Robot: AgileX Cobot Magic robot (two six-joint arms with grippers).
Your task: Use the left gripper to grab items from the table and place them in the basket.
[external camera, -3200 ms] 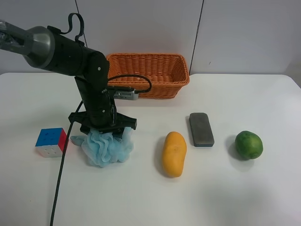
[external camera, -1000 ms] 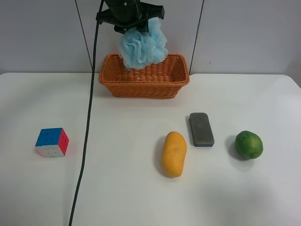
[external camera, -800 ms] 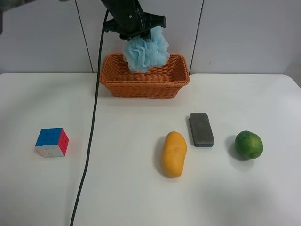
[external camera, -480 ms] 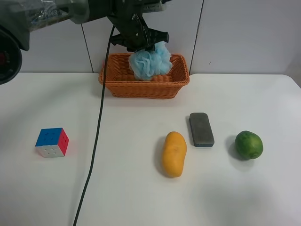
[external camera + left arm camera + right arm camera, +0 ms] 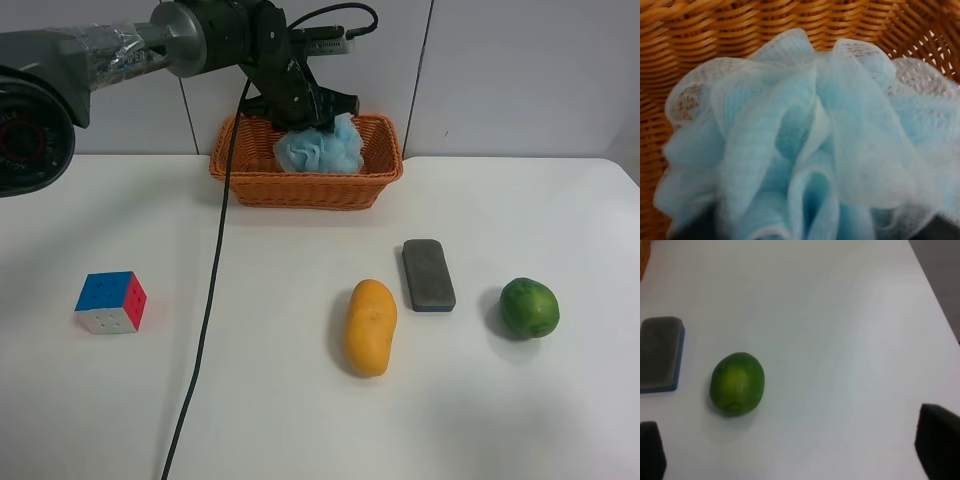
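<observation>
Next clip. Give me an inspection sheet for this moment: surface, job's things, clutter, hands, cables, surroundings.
Surface: white table, no spills or marks seen.
Job's things: bath pouf down in the basket, its top above the rim. The puzzle cube, mango, grey block and green fruit lie apart on the table.
Clutter: nothing seen.
Hands: left hand sits on top of the pouf over the basket; its grip cannot be told. Right hand is open and empty, over the table near the green fruit.
Cables: black cable hangs from the left arm and trails across the table between cube and mango.
Surroundings: grey wall panels behind the table.
</observation>
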